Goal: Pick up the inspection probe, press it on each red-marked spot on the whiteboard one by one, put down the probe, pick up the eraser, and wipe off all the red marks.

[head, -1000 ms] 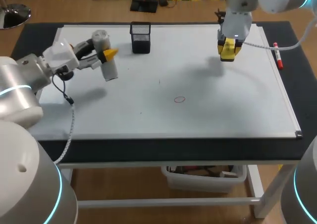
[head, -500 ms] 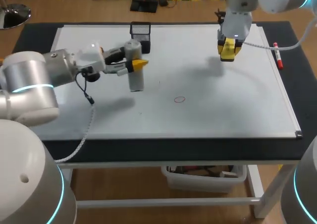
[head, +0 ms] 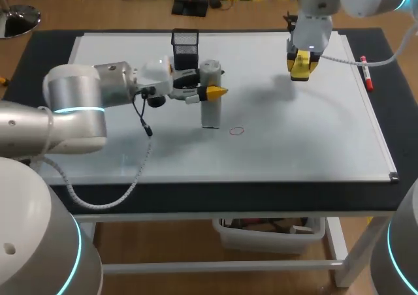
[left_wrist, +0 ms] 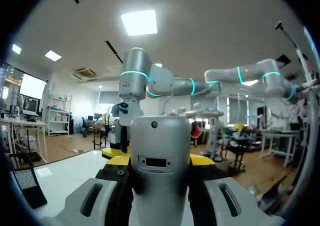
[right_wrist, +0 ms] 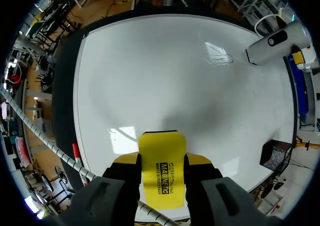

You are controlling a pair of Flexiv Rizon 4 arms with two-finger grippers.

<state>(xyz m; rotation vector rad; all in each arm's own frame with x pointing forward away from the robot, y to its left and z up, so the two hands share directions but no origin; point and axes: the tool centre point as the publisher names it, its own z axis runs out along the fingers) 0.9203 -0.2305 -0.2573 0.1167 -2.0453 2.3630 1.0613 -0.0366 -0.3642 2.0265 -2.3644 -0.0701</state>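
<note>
Now, probe (head: 210, 96) nearer the red mark (head: 236, 130).

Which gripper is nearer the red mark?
The left gripper, shut on the probe just beside the red mark; the right gripper holds the eraser near the whiteboard's far edge.

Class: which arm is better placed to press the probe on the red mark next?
Left. The left end effector is shut on the inspection probe, upright just beside the red mark. The right end effector is shut on the eraser, well apart from it.
</note>
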